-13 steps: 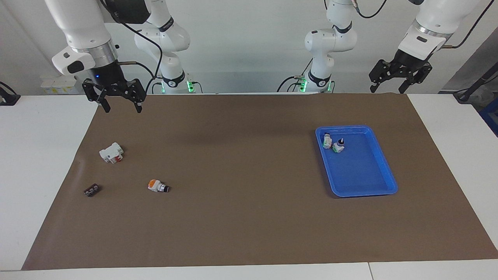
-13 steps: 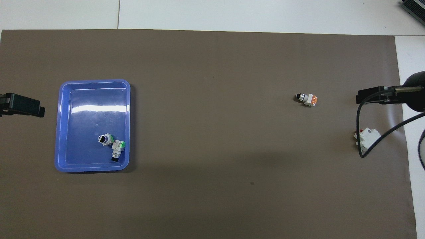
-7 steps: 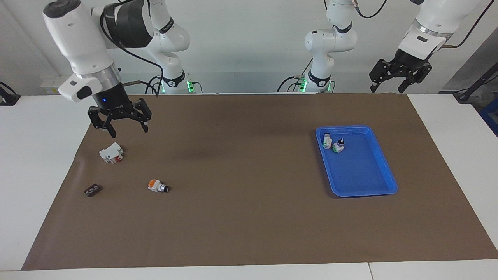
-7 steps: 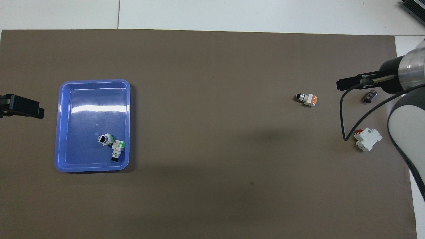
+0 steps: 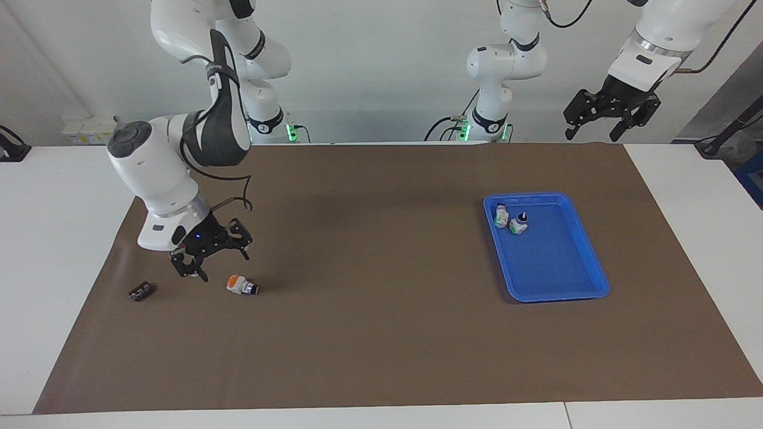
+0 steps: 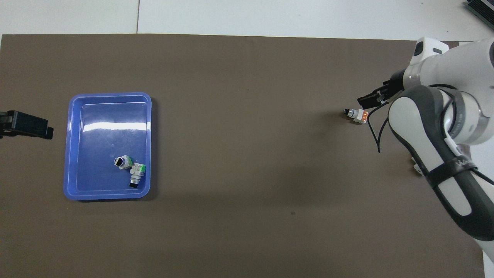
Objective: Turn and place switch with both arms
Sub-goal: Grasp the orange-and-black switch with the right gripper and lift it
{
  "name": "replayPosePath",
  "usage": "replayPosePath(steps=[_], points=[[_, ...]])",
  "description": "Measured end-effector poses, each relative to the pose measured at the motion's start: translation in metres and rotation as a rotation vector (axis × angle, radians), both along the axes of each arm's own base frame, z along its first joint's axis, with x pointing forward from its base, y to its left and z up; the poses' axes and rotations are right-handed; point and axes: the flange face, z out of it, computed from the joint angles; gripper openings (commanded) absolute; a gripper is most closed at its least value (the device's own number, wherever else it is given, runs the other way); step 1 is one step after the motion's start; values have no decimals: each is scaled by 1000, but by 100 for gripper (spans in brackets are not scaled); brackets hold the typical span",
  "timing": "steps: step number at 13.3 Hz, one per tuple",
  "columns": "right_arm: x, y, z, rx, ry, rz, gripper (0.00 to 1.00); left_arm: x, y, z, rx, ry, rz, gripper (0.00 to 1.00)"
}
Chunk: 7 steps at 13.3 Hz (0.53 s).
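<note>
The switch (image 5: 242, 285) lies on its side on the brown mat toward the right arm's end of the table, its orange block, pale middle and black knob showing; the overhead view has the switch (image 6: 357, 114) too. My right gripper (image 5: 222, 266) is still well above the mat, near the orange end, open, with nothing between its fingers and not touching the switch. In the overhead view the right gripper (image 6: 371, 101) shows beside the switch, with the large white and dark arm behind it. My left gripper (image 5: 591, 134) waits high over the mat's corner by its own base, open and empty; the overhead view catches the left gripper (image 6: 27, 125) at the frame's edge.
A blue tray (image 5: 554, 268) toward the left arm's end holds two green-and-white switches (image 5: 509, 219). A small black part (image 5: 141, 291) lies near the mat's edge beside the right gripper. My right arm hides the white blocky part except a sliver (image 6: 415, 165).
The right arm has swung down and out from over the mat's edge by its base to well above the mat near the switch, passing over the white blocky part. The left arm has stayed put.
</note>
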Motion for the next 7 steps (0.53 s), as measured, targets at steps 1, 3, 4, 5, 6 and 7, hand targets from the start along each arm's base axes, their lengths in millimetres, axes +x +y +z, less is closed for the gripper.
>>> replayPosePath(steps=[1,3,4,5,6,7], points=[[1,-1,-19,-17,-19,75,94,0,0,-1,0,4,0,100],[-3,-2,-55,-54,-49,223,93,-1,-1,-2,1,9,-3,100],[-8,-3,-72,-69,-50,288,92,-2,-4,-3,1,13,-7,100],[-12,-4,-86,-82,-54,341,91,-3,-7,-5,2,16,-13,100],[-16,-6,-98,-92,-57,378,88,-3,-9,-5,2,18,-17,100],[-18,-7,-105,-96,-54,396,84,-3,-9,-6,2,19,-18,100]])
